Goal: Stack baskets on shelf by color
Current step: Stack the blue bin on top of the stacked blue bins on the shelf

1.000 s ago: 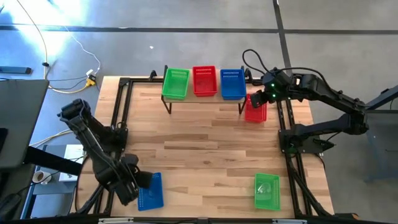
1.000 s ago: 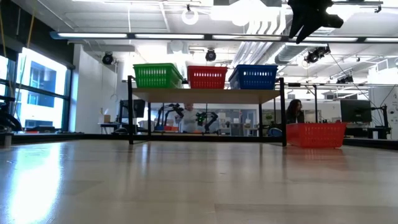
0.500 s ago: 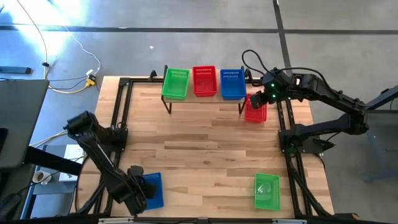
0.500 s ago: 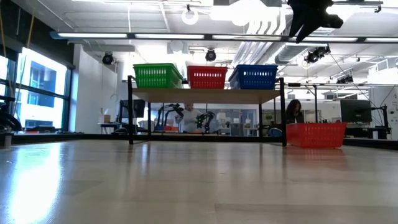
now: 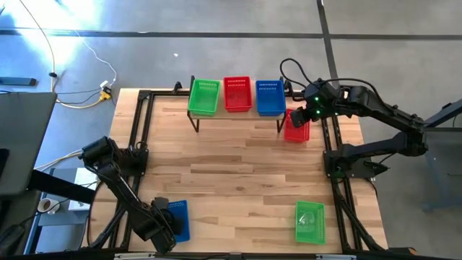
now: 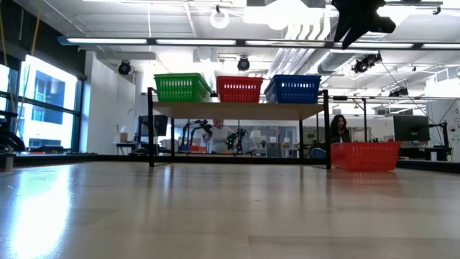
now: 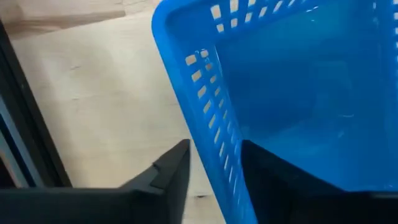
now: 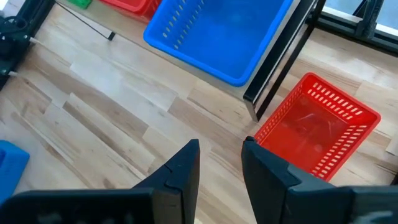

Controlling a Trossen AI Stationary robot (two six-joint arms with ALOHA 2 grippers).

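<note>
A low light-wood shelf [image 5: 237,115] on black legs is set along the far edge of the worktop [image 5: 238,166], and three baskets are lined up on it: a green basket [image 5: 204,97], a red basket [image 5: 237,94] and a blue basket [image 5: 271,97]. A second red basket [image 5: 297,128] is placed on the worktop just beside the shelf's right end, near the far right corner. The right gripper [image 8: 221,163] is held above that corner; its two fingers are seen apart with nothing between them. At the near left corner, a second blue basket [image 7: 298,106] is straddled by the left gripper [image 7: 214,171]: one finger is placed outside its perforated side wall and the other inside, though whether the wall is actually clamped cannot be told. A second green basket [image 5: 310,222] is left near the near right corner.
</note>
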